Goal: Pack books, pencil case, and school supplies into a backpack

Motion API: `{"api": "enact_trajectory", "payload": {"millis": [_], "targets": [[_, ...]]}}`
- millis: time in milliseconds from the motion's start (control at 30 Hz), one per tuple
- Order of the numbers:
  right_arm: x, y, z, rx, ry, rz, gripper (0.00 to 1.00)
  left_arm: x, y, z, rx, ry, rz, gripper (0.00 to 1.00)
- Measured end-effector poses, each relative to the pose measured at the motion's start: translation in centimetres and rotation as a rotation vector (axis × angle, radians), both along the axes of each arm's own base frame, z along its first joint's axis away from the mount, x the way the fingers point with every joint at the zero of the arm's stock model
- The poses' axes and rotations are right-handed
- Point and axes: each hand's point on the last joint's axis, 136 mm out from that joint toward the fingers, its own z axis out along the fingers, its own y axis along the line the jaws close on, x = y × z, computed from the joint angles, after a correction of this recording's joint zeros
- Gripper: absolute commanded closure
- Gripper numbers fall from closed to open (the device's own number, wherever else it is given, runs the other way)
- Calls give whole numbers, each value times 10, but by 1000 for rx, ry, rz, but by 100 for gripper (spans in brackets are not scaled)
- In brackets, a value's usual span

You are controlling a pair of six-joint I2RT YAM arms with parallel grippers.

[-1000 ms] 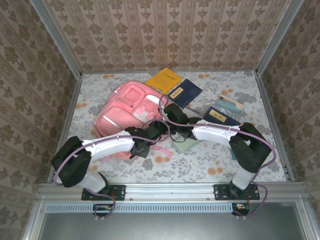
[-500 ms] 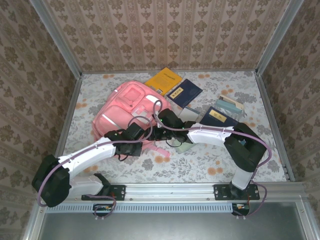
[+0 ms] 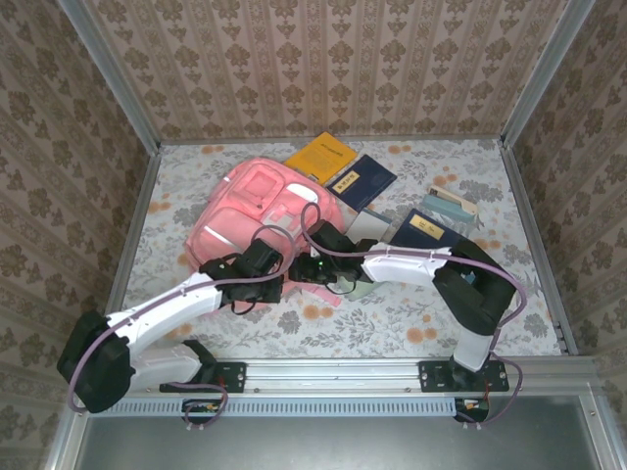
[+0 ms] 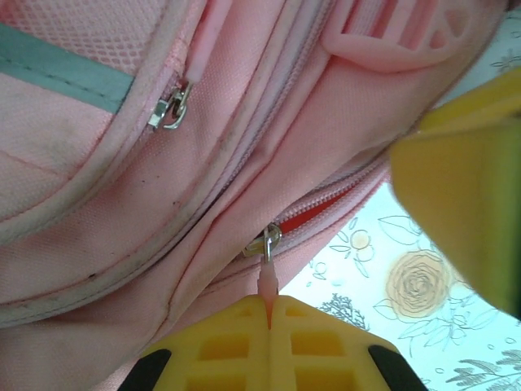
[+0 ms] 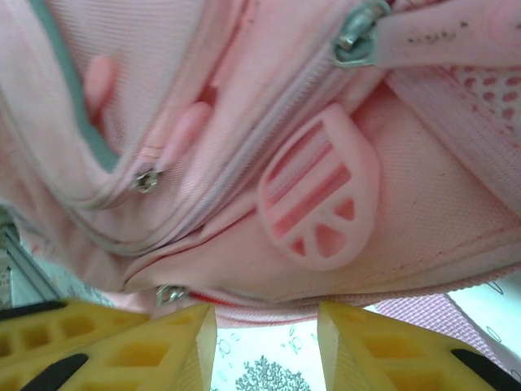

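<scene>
Left wrist: left fingers pinch backpack zipper pull. Right fingers apart.

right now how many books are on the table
4: the yellow-orange book at the far edge, the far navy book just right of it, the pale grey book between the two navy ones, and the near navy book further right and nearer. Others may be hidden.

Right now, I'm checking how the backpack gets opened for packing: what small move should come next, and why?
Probably the left gripper should draw the zipper pull along its track. It is shut on that pink tab, the backpack zipper shows just a sliver of red gap, and the right gripper stands open at the backpack's edge.
</scene>
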Motion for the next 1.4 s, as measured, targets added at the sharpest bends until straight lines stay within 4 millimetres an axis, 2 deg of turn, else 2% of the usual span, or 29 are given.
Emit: {"api": "enact_trajectory", "payload": {"millis": [100, 267, 333, 433, 533, 700, 833, 1000, 1133, 1333, 1400], "targets": [[3, 3, -7, -11, 35, -29, 60, -2, -1, 3, -25, -9, -7, 100], [13, 11, -9, 1, 78, -84, 60, -5, -5, 5, -39, -15, -24, 100], [15, 11, -11, 5, 97, -107, 63, -5, -7, 5, -42, -18, -29, 100], [19, 10, -13, 12, 122, -137, 77, -4, -8, 6, -45, -23, -29, 100], [22, 10, -13, 27, 143, -159, 100, -3, -6, 6, -38, -29, -25, 100], [29, 6, -11, 41, 156, -184, 100, 1, -1, 5, -15, -45, -5, 100], [38, -2, -11, 45, 152, -201, 100, 6, 13, 4, 13, -44, 42, 100], [57, -18, -8, 47, 129, -217, 100, 12, 29, 8, 20, -48, 102, 100], [74, -40, -8, 29, 109, -242, 100, 10, 45, 10, 46, -39, 144, 100], [84, -57, -10, 8, 93, -223, 100, 10, 54, 14, 64, -39, 169, 100], [86, -60, -10, 3, 88, -213, 100, 10, 51, 15, 44, -35, 157, 100]]}}
